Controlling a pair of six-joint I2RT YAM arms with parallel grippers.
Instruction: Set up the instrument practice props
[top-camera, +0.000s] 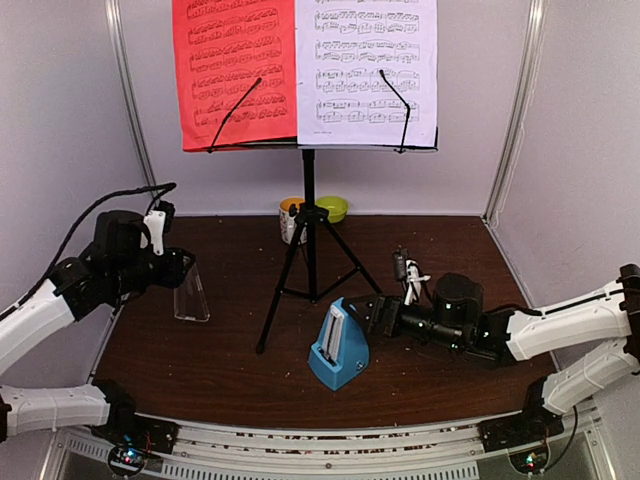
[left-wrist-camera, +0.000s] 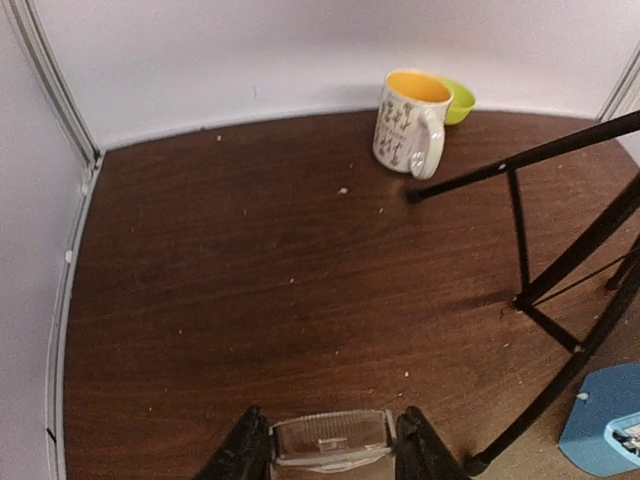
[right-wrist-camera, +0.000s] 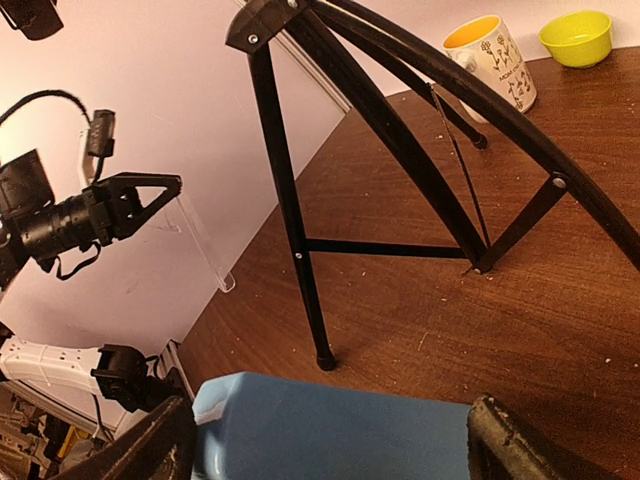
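Observation:
The black tripod music stand stands mid-table, with a red page and a pale lilac-white page on its desk under two wire arms. The light-blue metronome stands upright, uncovered, in front of the stand; it also shows in the right wrist view. My right gripper is at its right side, a finger against each flank. My left gripper is shut on the clear cover and holds it above the table at the left; the cover also shows between its fingers in the left wrist view.
A white-and-orange mug and a small green bowl stand by the back wall behind the stand. The tripod legs spread between the cover and the metronome. Metal frame posts stand at both back corners.

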